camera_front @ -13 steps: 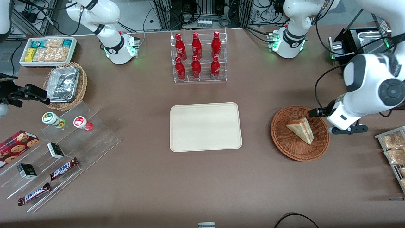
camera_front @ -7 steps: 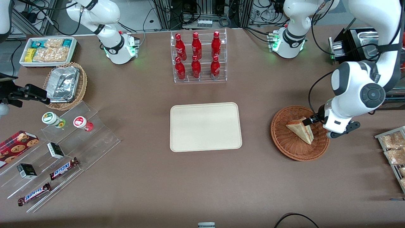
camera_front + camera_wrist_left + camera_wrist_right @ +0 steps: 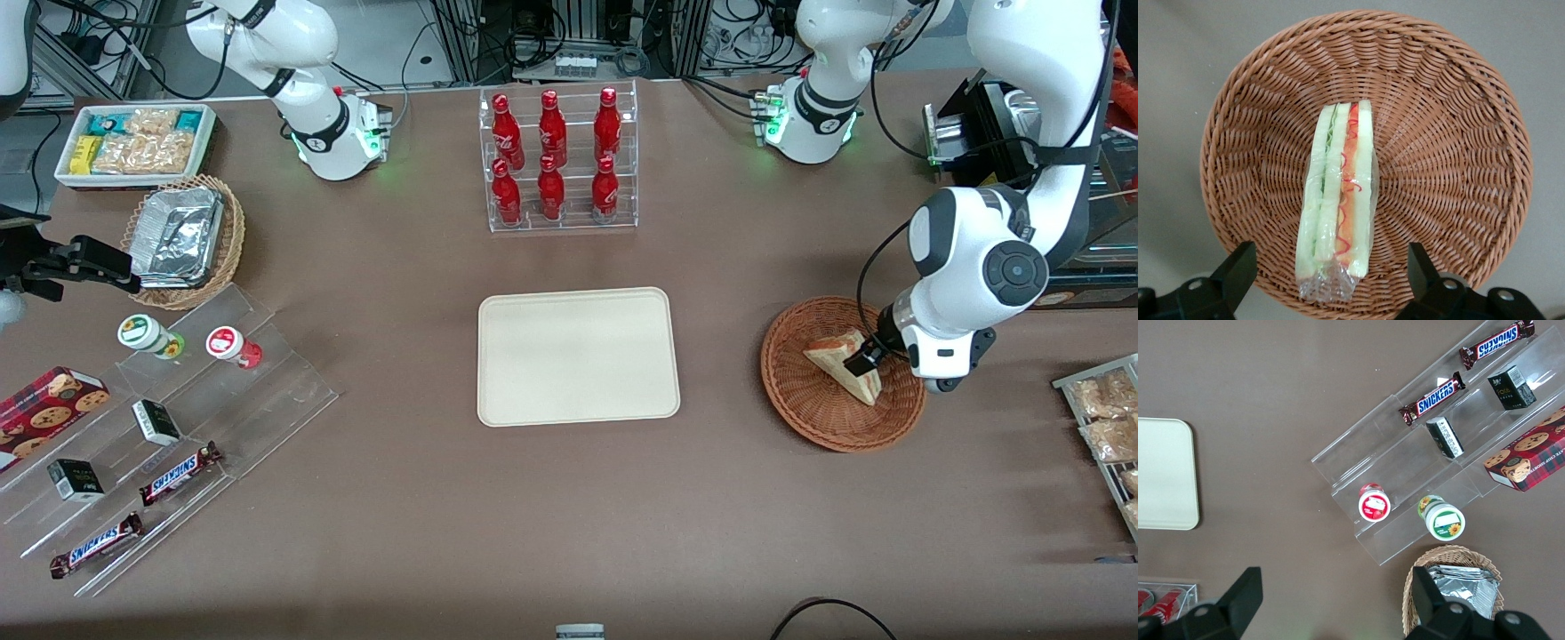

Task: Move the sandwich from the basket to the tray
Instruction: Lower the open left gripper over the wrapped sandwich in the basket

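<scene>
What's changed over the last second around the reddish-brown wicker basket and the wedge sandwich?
The left arm's gripper has turned and come lower over the round reddish-brown wicker basket. Its fingers are open, still well above the clear-wrapped triangular sandwich, not yet closed on it. The sandwich lies in the basket as before, and the cream-beige rectangular tray has not moved.

reddish-brown woven basket (image 3: pixel 1451 120), pale, red, green-layered sandwich (image 3: pixel 1338 200), cream tray (image 3: pixel 578 356)
</scene>
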`<state>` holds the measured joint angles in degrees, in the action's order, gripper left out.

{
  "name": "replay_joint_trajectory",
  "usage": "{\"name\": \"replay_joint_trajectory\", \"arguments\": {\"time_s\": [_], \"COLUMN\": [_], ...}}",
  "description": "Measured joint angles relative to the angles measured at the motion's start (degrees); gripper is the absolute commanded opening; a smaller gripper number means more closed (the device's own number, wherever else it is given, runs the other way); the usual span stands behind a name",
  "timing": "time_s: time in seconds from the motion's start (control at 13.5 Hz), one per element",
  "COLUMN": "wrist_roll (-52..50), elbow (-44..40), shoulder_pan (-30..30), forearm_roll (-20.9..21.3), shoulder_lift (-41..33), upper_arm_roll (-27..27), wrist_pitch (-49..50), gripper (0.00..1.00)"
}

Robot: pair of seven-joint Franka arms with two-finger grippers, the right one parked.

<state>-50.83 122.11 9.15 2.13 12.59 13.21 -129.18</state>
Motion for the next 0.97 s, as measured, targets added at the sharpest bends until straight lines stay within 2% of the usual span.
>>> {"name": "replay_joint_trajectory", "arguments": {"time_s": [0.3,0.67,0.82,0.89,0.97], "wrist_roll": [-2.6,-2.7,-2.7,-2.7,-2.7], "elbow": [2.8,3.8,3.8,3.8,3.8], "shoulder_pan": [-1.6,-1.7,-1.7,-1.7,-1.7], "forearm_roll": [0.0,2.1,2.9,3.3,3.7], "shoulder_lift": [1.1,2.4,2.9,3.1,3.3], "upper_arm_roll": [0.2,0.1,0.1,0.0,-0.1], "wrist_pitch": [-4.7,-6.9,-7.2,-7.4,-7.5], "gripper": [1.0,1.0,0.96,0.85,0.56]}}
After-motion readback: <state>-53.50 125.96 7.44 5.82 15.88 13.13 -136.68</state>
